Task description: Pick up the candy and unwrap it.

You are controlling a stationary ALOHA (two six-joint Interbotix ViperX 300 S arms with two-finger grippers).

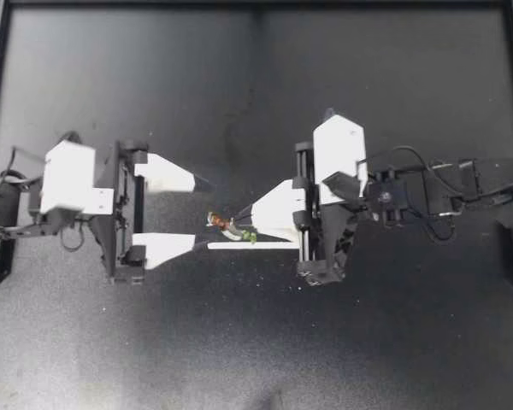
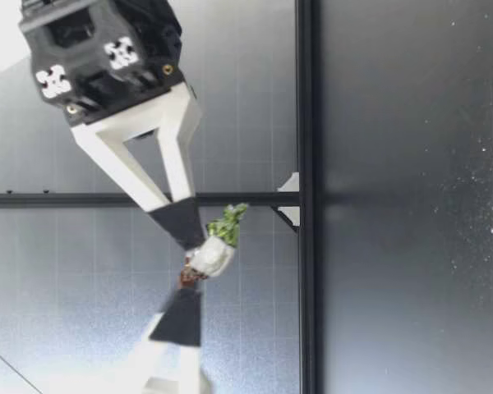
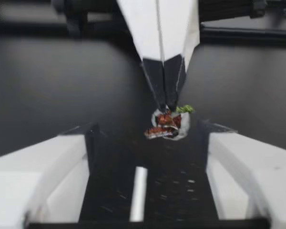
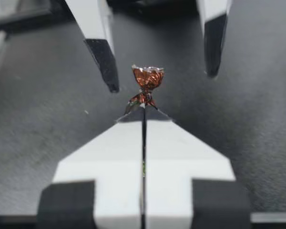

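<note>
Right gripper (image 1: 239, 225) clenched on candy (image 1: 219, 222). Left gripper (image 1: 203, 213) released, fingers just short of candy, not touching. White strip (image 1: 256, 245) near candy. Right fingers hide candy's middle in right wrist view.

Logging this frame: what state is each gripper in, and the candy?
Right gripper: shut on the candy.
Left gripper: open, fingers just short of the candy.
Candy: wrapper on, held clear of the table.

Wide open, my left gripper (image 1: 203, 213) has a clear gap between its fingers, blocked just ahead by the candy (image 1: 215, 220) pinched in my right gripper (image 1: 236, 225). The table (image 1: 239, 85) lies free all round, apart from a white strip (image 1: 256, 245) beside the grippers.
</note>
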